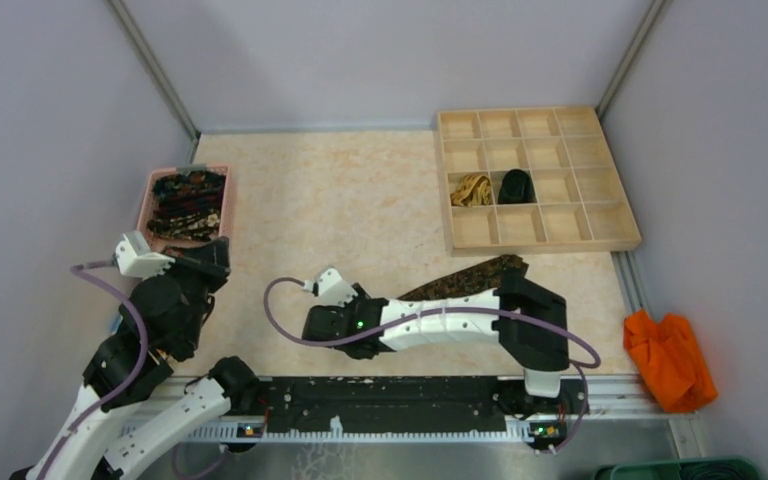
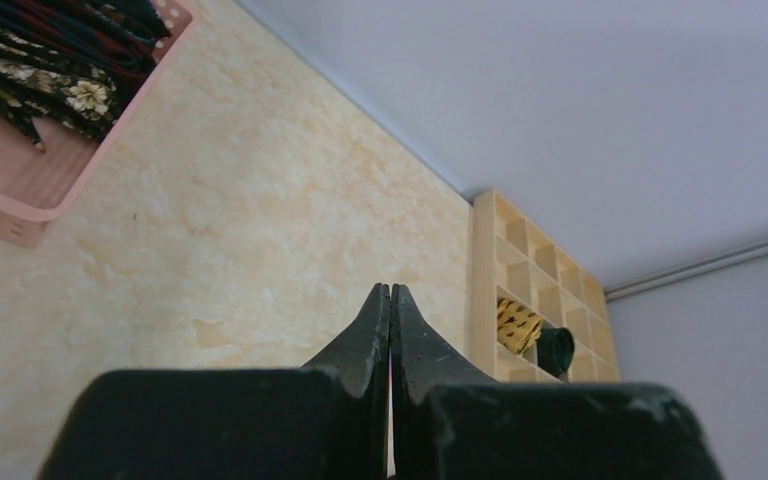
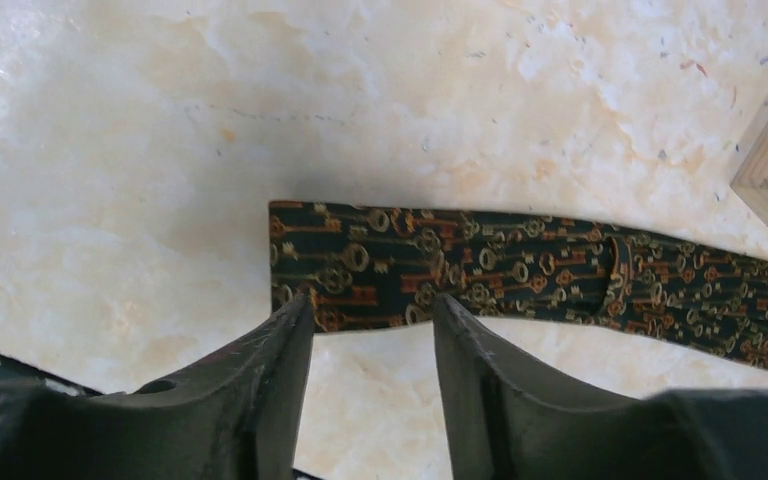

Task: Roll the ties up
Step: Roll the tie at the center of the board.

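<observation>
Leftward, bare table [image 1: 340,200] lay past tie [image 3: 520,270]; its length ran far-right toward tray [image 1: 442,180]; my right gripper [image 3: 372,305] hung parted, left gripper [image 2: 390,290] closed.

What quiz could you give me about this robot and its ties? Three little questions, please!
1. True or false: the left gripper is shut.
2. How many ties sit rolled up in the wooden compartment tray? A one, B two, C four.
3. Fill in: the flat tie below the open right gripper is patterned with little ____.
Key: 1 true. 2 B, the tan-gold tie and the black tie. 3 keys.
</observation>
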Robot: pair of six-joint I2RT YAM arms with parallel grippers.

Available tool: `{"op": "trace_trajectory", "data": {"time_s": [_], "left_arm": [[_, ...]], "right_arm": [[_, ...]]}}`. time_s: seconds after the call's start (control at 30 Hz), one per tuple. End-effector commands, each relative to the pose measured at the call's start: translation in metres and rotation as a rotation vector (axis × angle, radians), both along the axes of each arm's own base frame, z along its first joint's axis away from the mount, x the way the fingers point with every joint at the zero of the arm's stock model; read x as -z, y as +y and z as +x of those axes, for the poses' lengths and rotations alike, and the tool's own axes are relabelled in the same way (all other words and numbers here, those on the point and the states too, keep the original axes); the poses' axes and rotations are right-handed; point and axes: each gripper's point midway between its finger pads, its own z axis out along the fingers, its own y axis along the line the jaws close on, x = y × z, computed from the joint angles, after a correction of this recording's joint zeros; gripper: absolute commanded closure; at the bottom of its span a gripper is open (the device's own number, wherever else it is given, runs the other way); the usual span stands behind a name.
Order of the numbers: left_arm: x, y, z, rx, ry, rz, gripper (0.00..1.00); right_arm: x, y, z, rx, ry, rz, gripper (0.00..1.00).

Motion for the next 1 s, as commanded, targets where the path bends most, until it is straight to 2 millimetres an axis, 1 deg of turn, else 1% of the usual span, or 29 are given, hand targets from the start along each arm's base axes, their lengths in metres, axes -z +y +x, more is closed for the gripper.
{"op": "trace_trajectory", "data": {"time_s": [0.0, 0.1, 0.13, 0.17, 0.23, 0.27, 0.33, 0.43, 0.53, 0.73, 0.87, 0.97], "left_arm": [[0.024, 0.007, -0.004, -0.016, 0.085, 0.081, 1.0], [0.028, 0.005, -0.004, -0.008, 0.085, 0.083, 1.0], [0.028, 0.006, -0.004, -0.008, 0.082, 0.086, 1.0], [0.028, 0.006, -0.004, -0.01, 0.081, 0.088, 1.0], [0.028, 0.008, -0.005, -0.013, 0.076, 0.089, 1.0], [0.029, 0.009, -0.005, -0.017, 0.072, 0.092, 1.0], [0.029, 0.011, -0.005, -0.019, 0.064, 0.097, 1.0], [0.031, 0.012, -0.006, -0.022, 0.053, 0.097, 1.0], [0.03, 0.011, -0.006, -0.011, 0.043, 0.097, 1.0], [0.034, 0.003, -0.002, 0.012, 0.045, 0.108, 1.0], [0.035, -0.002, 0.001, 0.025, 0.043, 0.109, 1.0], [0.035, -0.006, 0.003, 0.035, 0.041, 0.116, 1.0]], "right_arm": [[-0.011, 0.021, 0.004, -0.062, -0.035, -0.043, 0.47], [-0.008, 0.029, 0.003, -0.077, -0.022, -0.055, 0.45], [-0.006, 0.031, 0.002, -0.084, -0.017, -0.055, 0.41], [-0.002, 0.034, 0.001, -0.096, -0.006, -0.056, 0.38], [0.004, 0.04, -0.003, -0.116, 0.017, -0.048, 0.38], [0.008, 0.042, -0.004, -0.125, 0.026, -0.055, 0.33], [0.015, 0.043, -0.004, -0.123, 0.031, -0.067, 0.29], [0.026, 0.042, -0.004, -0.117, 0.042, -0.095, 0.29], [0.037, 0.034, -0.003, -0.09, 0.051, -0.119, 0.29], [0.056, 0.007, -0.005, -0.024, 0.084, -0.16, 0.33], [0.069, -0.007, -0.007, 0.026, 0.119, -0.163, 0.43], [0.074, -0.014, -0.006, 0.058, 0.13, -0.163, 0.52]]}}
